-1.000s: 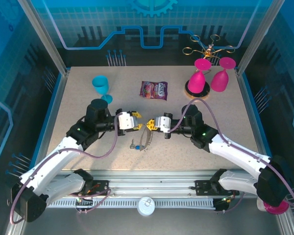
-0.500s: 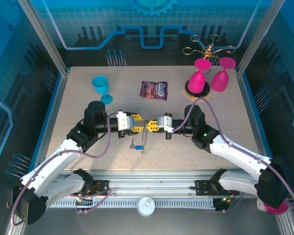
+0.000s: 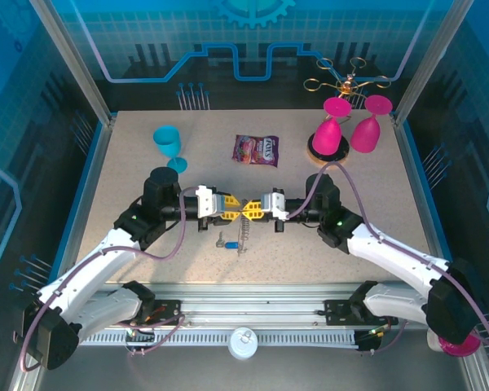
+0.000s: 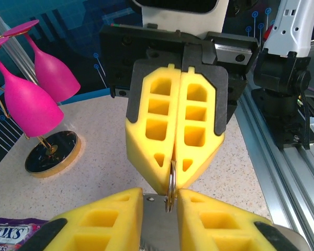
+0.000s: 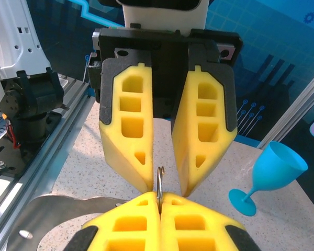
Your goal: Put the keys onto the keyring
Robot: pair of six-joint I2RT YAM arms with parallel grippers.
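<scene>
Speckled beige surface (image 3: 204, 155) inside blue-lit walls. At frame centre, tip to tip: left hand (image 3: 234, 206) and right hand (image 3: 250, 211). Right hand clenched on thin metal ring (image 5: 160, 183); left hand slightly parted, ring standing in its gap. Just below centre, keyring (image 3: 244, 234) trailing from the fingertips as spiral coil, blue-headed key (image 3: 227, 243) lying beside its lower end.
</scene>
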